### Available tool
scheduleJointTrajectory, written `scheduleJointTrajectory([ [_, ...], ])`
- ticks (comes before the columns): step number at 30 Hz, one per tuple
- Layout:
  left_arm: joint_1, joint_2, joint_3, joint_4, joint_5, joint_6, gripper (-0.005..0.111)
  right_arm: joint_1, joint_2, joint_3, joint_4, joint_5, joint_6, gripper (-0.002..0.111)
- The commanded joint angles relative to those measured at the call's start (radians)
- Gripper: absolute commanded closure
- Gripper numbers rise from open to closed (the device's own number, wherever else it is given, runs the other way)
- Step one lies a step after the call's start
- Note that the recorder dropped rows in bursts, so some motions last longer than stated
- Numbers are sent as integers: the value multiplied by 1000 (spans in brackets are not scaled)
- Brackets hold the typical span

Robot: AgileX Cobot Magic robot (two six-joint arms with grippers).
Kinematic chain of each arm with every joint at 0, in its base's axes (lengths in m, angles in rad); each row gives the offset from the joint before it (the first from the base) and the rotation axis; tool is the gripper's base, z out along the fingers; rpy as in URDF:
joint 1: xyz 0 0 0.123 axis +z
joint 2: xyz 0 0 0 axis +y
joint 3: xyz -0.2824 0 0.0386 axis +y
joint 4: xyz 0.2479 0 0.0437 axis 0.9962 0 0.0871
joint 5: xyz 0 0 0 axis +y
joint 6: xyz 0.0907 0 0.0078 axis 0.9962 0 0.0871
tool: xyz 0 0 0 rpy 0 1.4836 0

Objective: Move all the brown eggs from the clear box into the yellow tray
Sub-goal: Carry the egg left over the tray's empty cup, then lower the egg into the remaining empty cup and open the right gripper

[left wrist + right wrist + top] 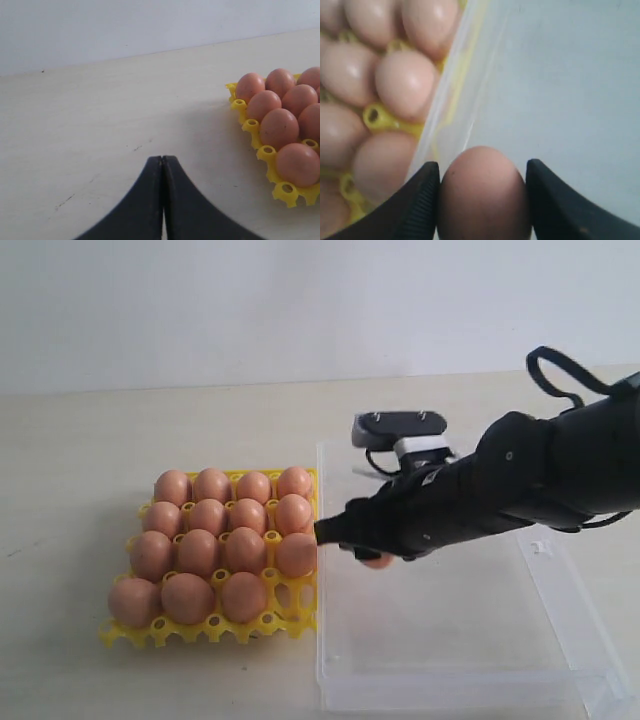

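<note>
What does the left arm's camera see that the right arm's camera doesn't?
Only the left wrist view shows the shut left pincer over the table. Only the right wrist view shows the right pincer gripping one egg over the clear box. Both show the yellow tray holding brown eggs.

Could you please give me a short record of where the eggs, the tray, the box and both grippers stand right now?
yellow tray: holds fifteen brown eggs
empty cup: the tray's near corner, on the box side
clear box: right of the tray; no loose egg visible in it
right gripper: over the box near the tray, closed on the held egg
left gripper: shut, empty, over bare table beside the tray
</note>
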Motion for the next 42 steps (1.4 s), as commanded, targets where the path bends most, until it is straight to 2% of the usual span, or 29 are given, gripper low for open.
scheduleJointTrajectory([
  [1, -3, 2, -4, -2, -12, -4, 107, 67, -126, 44, -15, -193, 138, 108],
  [7, -3, 2, -4, -2, -12, -4, 107, 216, -141, 48, -118, -361, 346, 108],
  [14, -3, 2, -4, -2, -12, -4, 107, 334, -20, 46, -120, -523, 367, 108],
  [20, -3, 2, -4, -2, -12, -4, 107, 351, 77, 44, -120, -619, 402, 108],
  [42, -3, 2, -4, -2, -12, -4, 107, 351, 142, 46, -77, -601, 420, 108],
])
